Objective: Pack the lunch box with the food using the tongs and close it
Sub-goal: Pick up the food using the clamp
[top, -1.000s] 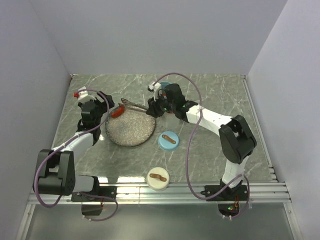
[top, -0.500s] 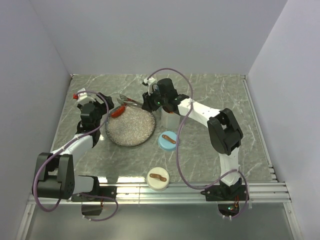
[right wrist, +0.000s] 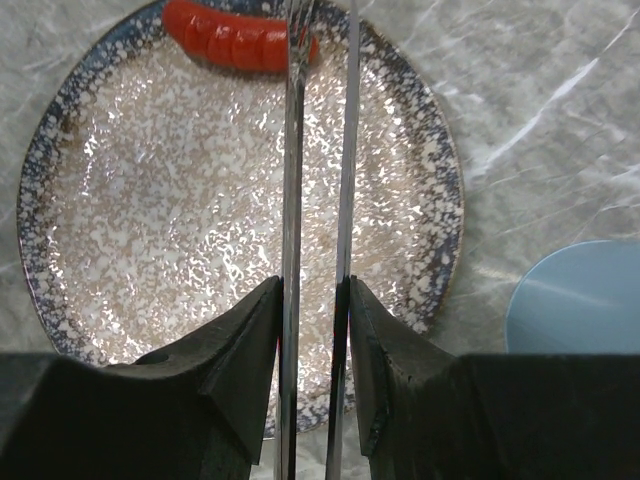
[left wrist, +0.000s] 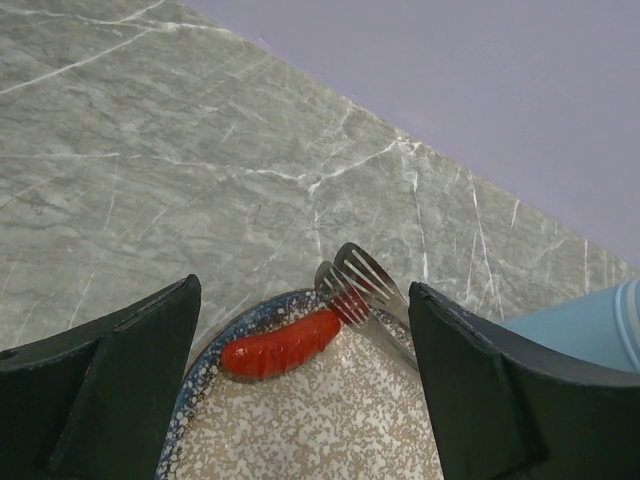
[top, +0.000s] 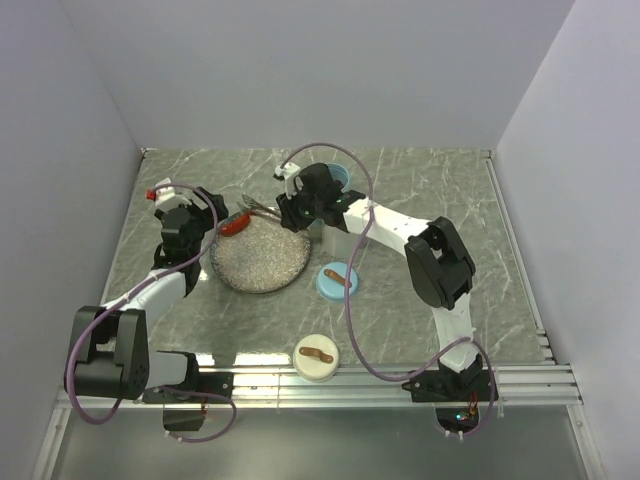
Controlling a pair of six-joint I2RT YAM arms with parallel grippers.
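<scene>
- The right claw [right wrist: 312,330] is gripping the tongs [right wrist: 292,200], reaching across the plate [right wrist: 440,180].
- The tong tips are touching the red sausage [right wrist: 235,40] at the plate's far edge.
- The left claw [left wrist: 302,300] is hanging wide open beside that edge.

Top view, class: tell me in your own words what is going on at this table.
The right gripper is clamped on the metal tongs, holding them over the speckled plate with their tips at one end of the red sausage, the only food on it. The left gripper hangs open beside the plate, holding nothing. A blue lid and a white lid lie on the table.
</scene>
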